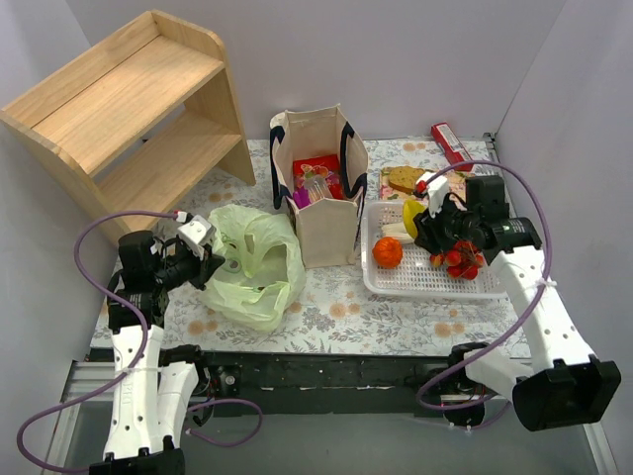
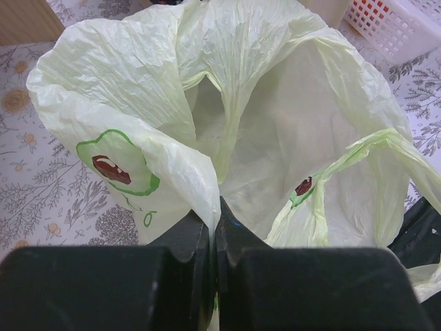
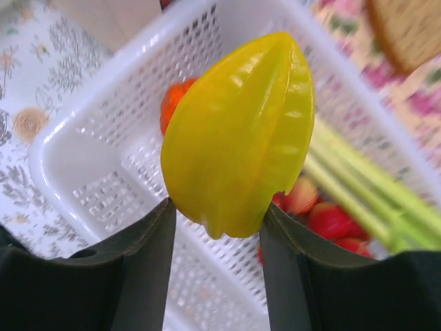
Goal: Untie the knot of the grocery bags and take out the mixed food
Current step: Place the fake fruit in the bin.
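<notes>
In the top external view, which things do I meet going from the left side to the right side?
Light wooden two-tier shelf, crinkly pale green plastic bag, beige canvas tote with navy straps, round orange fruit, ridged yellow fruit, red fruits in the white slotted basket.

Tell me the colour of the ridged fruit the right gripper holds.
Bright yellow fruit; clearest in the right wrist view.
</notes>
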You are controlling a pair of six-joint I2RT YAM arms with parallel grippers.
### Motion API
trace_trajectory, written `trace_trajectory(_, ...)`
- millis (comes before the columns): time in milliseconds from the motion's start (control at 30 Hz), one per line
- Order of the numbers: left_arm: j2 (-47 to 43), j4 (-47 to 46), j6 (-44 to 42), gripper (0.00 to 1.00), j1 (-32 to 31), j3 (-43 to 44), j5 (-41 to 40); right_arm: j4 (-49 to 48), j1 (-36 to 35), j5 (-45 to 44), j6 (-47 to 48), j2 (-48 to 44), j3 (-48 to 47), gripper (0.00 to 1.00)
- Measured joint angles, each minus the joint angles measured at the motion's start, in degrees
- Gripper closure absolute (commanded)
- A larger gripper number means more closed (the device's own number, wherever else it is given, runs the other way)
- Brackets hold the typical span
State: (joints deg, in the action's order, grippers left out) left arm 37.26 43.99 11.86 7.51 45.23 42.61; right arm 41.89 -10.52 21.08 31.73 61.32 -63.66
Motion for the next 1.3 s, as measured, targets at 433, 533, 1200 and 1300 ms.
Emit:
trace_trajectory(433, -1.0, -1.5, 1.6, 1.00, 0.0, -0.3, 0.4, 4.2, 4.5, -4.9, -15.9, 13.5, 7.5, 0.99)
trace_trajectory(533, -1.9, -1.5, 1.7, 1.00, 0.0, -0.3, 0.3, 4.4, 5.5, -4.6, -16.7, 16.6, 7.5, 0.78)
trace_trajectory(1200, -0.3, -0.3, 0.8, 0.49, 0.0, -0.2, 0.3, 10.9, 5.5, 1.3, -13.2, 14.7, -6.5, 0.02)
trace_trajectory(1300, 0.9, 0.2, 0.9, 0.45, 0.0, 0.0, 0.1, 9.2, 5.5, 6.9, -9.9, 11.0, -9.0, 0.02)
